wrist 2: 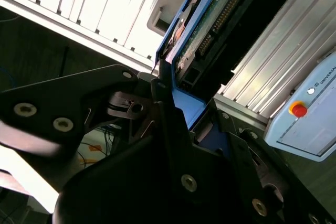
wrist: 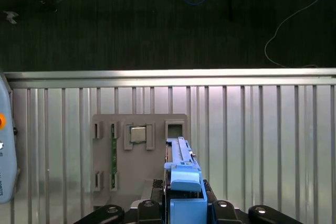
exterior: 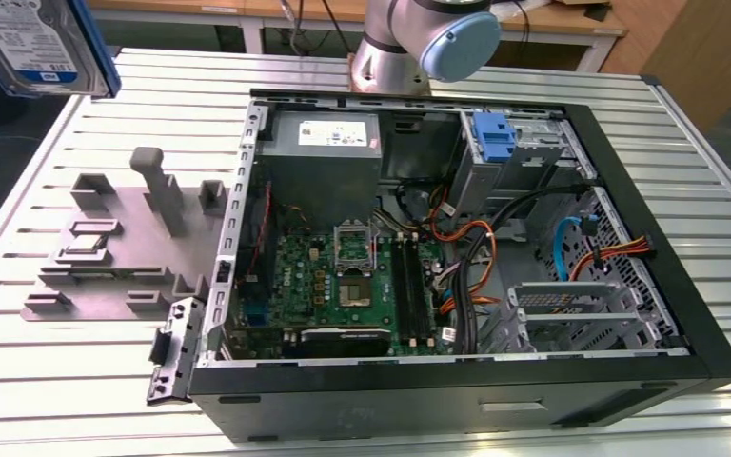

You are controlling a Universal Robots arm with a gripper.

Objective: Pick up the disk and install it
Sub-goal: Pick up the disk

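Black gripper [wrist: 185,207] linkage, mine, lies nearest the lens in both wrist views, its jaws drawn narrow and clamped on the blue plastic carrier of the disk [wrist: 181,167]. The first wrist view shows the disk edge-on. The second wrist view shows its green circuit board and dark connector. At the upper left corner of the exterior view the disk hangs in the air, silver-grey with a white-and-blue label, well apart from the open computer case [exterior: 467,248] at centre frame.
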